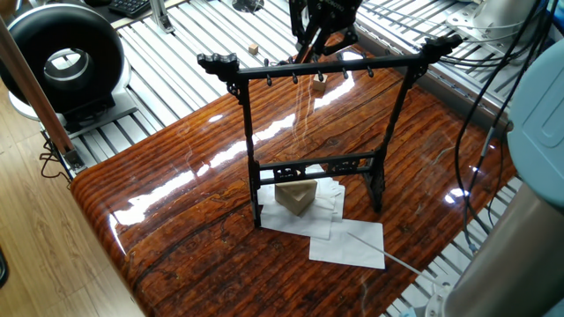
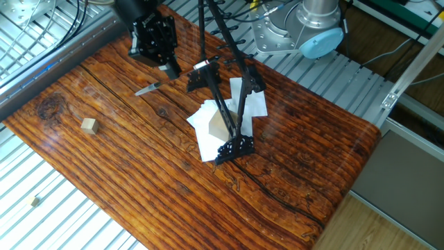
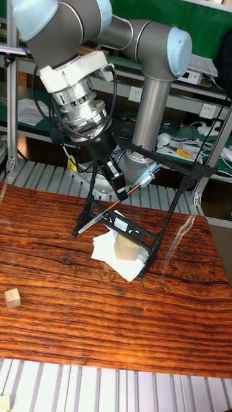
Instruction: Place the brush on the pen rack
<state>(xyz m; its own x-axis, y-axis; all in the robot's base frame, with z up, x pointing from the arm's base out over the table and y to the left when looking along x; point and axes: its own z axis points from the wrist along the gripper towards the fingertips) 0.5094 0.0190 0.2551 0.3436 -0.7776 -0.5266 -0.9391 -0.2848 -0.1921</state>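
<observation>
My gripper point(image 3: 122, 188) is shut on the brush point(image 3: 96, 218), a thin shaft that is reddish near the fingers and dark grey toward its low end. The brush hangs tilted, its tip well above the wood on the left side of the pen rack point(image 3: 168, 218). From the other fixed view the gripper point(image 2: 168, 69) sits at the table's far left, with the brush point(image 2: 147, 88) slanting down and away from it. The tall black pen rack point(image 1: 326, 68) stands mid-table, and the gripper point(image 1: 318, 39) shows behind its top crossbar.
A tan wedge block point(image 1: 296, 196) rests on white paper sheets point(image 1: 349, 243) at the rack's feet. A thin pale rod point(image 1: 381, 253) lies across the paper. A small wooden cube point(image 2: 88, 125) sits alone on the wood. Slatted metal decking surrounds the table.
</observation>
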